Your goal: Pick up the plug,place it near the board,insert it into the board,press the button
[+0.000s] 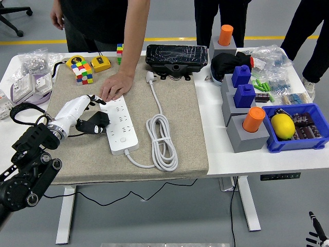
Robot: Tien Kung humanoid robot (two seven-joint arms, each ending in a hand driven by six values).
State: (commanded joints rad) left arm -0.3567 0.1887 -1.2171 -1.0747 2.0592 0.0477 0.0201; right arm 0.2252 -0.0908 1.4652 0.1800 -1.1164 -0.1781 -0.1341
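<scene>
The black plug (96, 123) is held in the left robot hand (77, 113), whose black fingers (82, 105) curl around it, and it sits just beside the left edge of the white power strip (119, 125), near that board's middle sockets. Whether the prongs already touch the strip's face cannot be told from the head view. The strip lies on a beige mat (175, 103) that covers the left part of the surface (216, 159), its white cable (160, 139) looped to the right. At the strip's far end a person's hand (115, 86) presses flat on it, seemingly steadying it.

By my reading the plug has been picked up and brought near the board, so insertion is the step in hand. The next move calls for turning the plug so its prongs face a socket, lining it up, and pushing straight down. The button remains for afterwards. The right robot hand is partly in view at the bottom right corner.
</scene>
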